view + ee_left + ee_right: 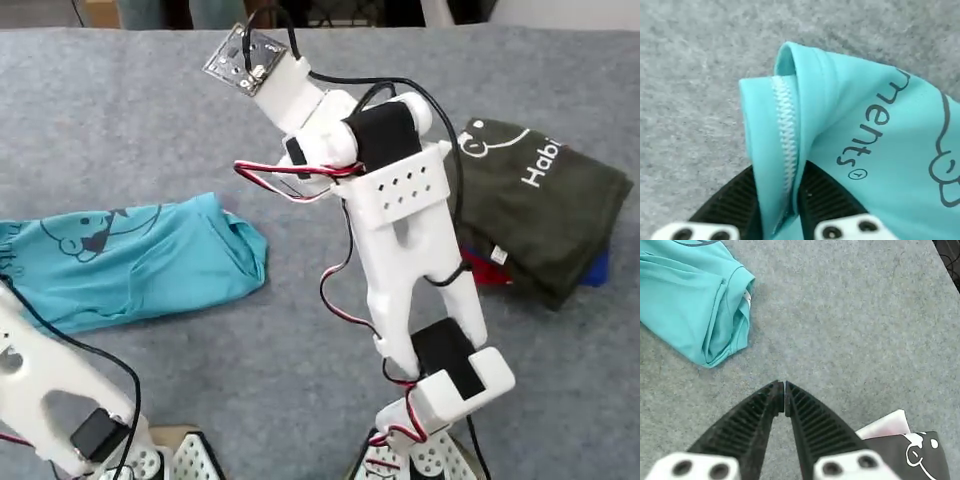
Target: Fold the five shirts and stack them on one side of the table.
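Left fingers [815, 195]: clamped on the teal shirt [855, 125], with a doubled-over hem and its pale stitch line pinched between them. Right fingers [780, 390]: together, holding nothing, over bare grey counter [850, 315].

Around: the dark green shirt [535, 210] sits to the right of the right fingers, folded on top of the stack, with a red shirt [483, 270] and a blue shirt [598, 268] poking out from under it. In the right wrist view, the corner of that dark shirt [920, 455] lies close beside the right fingers, over a pale fabric corner [885, 425]. My own right arm [410, 230] and its cables cross the middle of the counter between the teal shirt and the stack.

Room: there is open counter between the right fingers and the teal shirt [695, 295], which is well apart on their left. The far counter edge is well away from the right fingers. Beside the left fingers there is bare counter on one side and shirt on the other.

Teal shirt [130, 260]: lying flat on the counter, roughly folded into a long shape. The end toward the right fingers is rounded and bunched with loose layers showing, and there is a dark line drawing and lettering on top.
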{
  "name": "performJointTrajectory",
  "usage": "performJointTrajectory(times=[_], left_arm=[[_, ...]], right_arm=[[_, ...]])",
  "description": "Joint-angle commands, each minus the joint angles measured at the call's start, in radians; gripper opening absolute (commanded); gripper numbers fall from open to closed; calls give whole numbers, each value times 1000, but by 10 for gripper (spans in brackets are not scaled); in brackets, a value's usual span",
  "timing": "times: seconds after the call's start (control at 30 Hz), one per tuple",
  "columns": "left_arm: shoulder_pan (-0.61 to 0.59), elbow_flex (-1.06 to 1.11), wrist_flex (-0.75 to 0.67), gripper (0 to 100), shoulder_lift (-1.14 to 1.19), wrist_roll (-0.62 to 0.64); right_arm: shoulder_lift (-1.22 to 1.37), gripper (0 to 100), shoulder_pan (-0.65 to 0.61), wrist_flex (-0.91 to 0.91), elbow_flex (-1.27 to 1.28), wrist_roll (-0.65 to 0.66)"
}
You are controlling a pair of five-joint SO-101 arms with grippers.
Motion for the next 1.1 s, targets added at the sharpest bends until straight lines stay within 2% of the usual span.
performJointTrajectory(times=[0.0,0.13,0.27,0.53,0.8,1.07], left_arm=[[22,-25,11,28,-23,-8],[101,45,12,28,-41,-6],[219,205,12,28,-157,25],[559,515,9,29,-428,130],[843,564,9,29,-448,304],[1043,671,9,29,-448,362]], right_arm=[[-44,15,-8,8,1,-2],[-44,15,-6,6,2,0],[-39,15,0,6,2,0],[-44,15,87,0,1,-6],[-45,15,172,-2,-5,-6],[-38,15,218,0,4,-6]])
